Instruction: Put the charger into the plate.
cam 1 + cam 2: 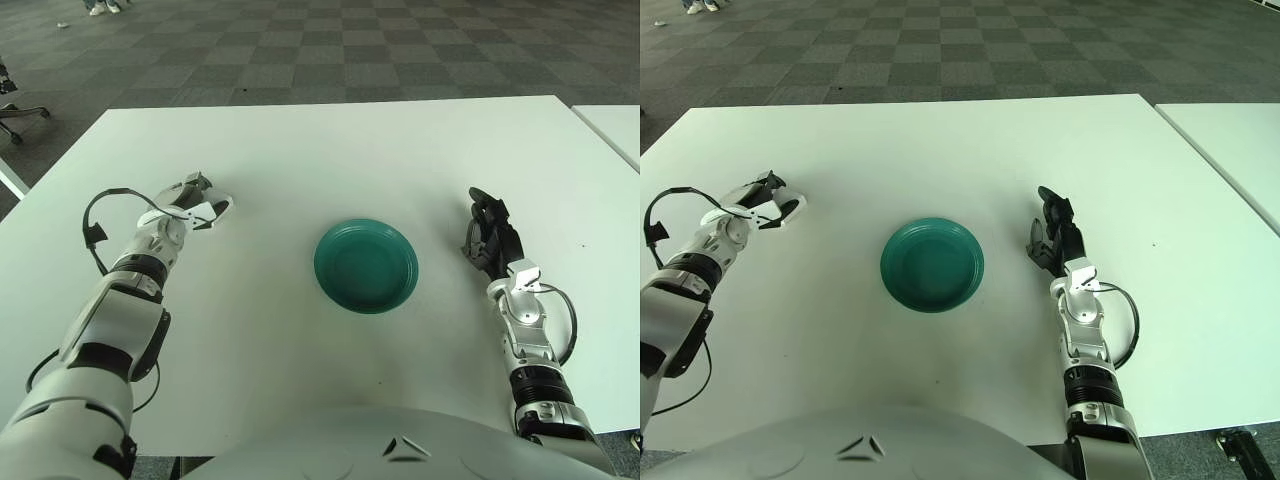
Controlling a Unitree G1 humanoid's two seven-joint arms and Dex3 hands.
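Observation:
A round green plate lies on the white table, a little right of centre. My left hand is to the left of the plate, low over the table, with its fingers open around a small white charger that sticks out toward the plate. I cannot tell whether the charger touches the table. A wide gap of bare table lies between the charger and the plate. My right hand shows to the right of the plate, fingers relaxed and empty.
A second white table stands close on the right. An office chair base shows at the far left on the checkered carpet. The table's far edge runs across the top of the view.

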